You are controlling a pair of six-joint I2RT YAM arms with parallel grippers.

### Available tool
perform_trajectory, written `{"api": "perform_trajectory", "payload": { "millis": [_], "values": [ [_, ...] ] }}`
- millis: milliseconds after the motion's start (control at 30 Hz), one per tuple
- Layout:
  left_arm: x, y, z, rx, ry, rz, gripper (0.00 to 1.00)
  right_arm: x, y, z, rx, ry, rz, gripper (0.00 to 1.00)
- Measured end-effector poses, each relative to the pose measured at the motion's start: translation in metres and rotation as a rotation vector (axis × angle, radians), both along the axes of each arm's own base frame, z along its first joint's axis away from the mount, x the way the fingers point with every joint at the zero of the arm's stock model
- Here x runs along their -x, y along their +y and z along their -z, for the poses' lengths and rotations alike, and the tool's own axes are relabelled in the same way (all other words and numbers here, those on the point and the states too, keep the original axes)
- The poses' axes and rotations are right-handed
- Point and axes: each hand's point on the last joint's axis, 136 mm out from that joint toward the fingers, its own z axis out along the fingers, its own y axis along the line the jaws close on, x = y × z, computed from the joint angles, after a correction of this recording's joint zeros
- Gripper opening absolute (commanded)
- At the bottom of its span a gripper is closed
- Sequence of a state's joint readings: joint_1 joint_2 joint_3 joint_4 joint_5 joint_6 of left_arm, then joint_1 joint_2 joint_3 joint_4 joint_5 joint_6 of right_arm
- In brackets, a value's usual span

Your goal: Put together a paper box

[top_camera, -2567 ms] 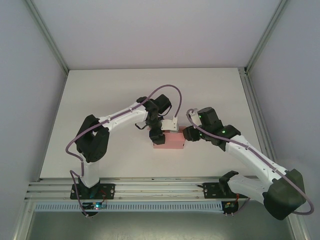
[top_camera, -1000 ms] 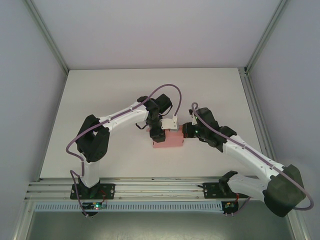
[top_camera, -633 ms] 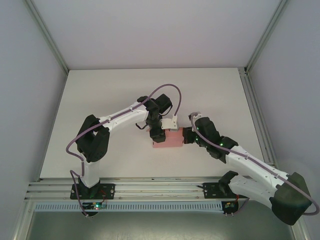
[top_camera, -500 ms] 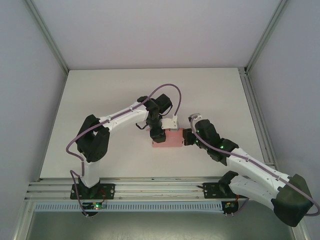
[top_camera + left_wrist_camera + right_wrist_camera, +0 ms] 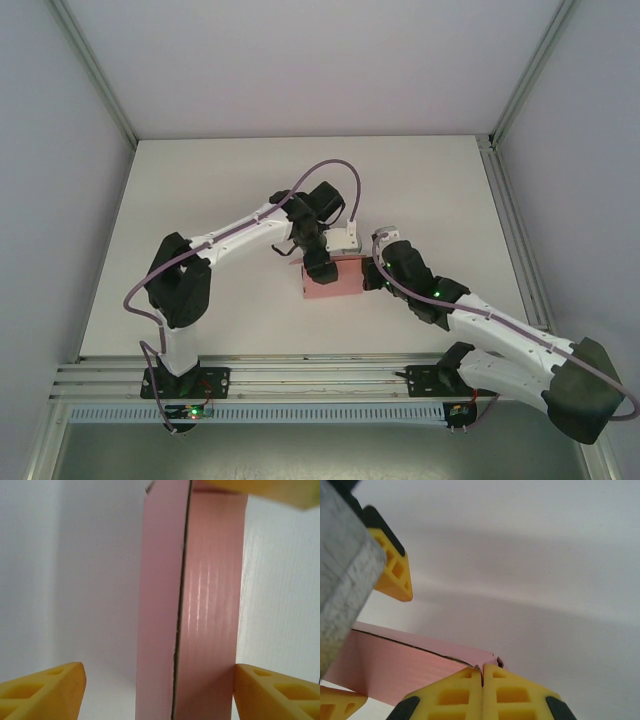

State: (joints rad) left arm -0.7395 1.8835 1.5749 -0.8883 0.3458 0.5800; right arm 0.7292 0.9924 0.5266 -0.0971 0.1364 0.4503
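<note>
White walls are set around the pale surface (image 5: 200,200), where a pink folded thin-card box (image 5: 335,282) is laid between both grippers. It is straddled by the wide-open left gripper (image 5: 320,270). The right gripper (image 5: 372,276), closed on the box's thin card edge, is pressed at its near end. Body folding is judged done, and end closing appears left.

Since first frame: right arm shifted slightly, its gripper staying at about the same height. The right gripper (image 5: 371,276) has closed in on the box (image 5: 336,284) end, fingers together. Box nudged slightly toward the left gripper (image 5: 318,268), which tilted over it. The left elbow swung outward.
</note>
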Motion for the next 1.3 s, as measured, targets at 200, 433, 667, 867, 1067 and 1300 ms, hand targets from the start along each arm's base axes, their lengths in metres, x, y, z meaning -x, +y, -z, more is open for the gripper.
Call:
{"api": "perform_trajectory", "payload": {
  "millis": [200, 433, 667, 867, 1067, 1300],
  "values": [
    [-0.008, 0.004, -0.003, -0.023, -0.018, -0.094, 0.80, 0.001, 0.002, 0.001, 0.022, -0.010, 0.022, 0.00],
    [-0.020, 0.031, -0.047, -0.009, -0.158, -0.310, 0.85, 0.004, -0.001, 0.002, 0.052, 0.003, 0.028, 0.00],
    [0.003, 0.083, -0.084, 0.057, -0.239, -0.559, 0.87, 0.004, 0.000, 0.001, 0.074, 0.009, 0.031, 0.00],
    [0.014, 0.092, -0.058, 0.027, -0.137, -0.683, 0.65, 0.005, 0.007, 0.001, 0.106, 0.005, 0.021, 0.00],
    [0.026, 0.089, -0.038, 0.011, -0.040, -0.711, 0.56, 0.007, 0.007, 0.000, 0.143, -0.001, 0.027, 0.00],
    [0.033, 0.086, -0.030, 0.019, 0.015, -0.722, 0.46, 0.011, 0.010, -0.001, 0.187, -0.012, 0.023, 0.00]
  ]
}}
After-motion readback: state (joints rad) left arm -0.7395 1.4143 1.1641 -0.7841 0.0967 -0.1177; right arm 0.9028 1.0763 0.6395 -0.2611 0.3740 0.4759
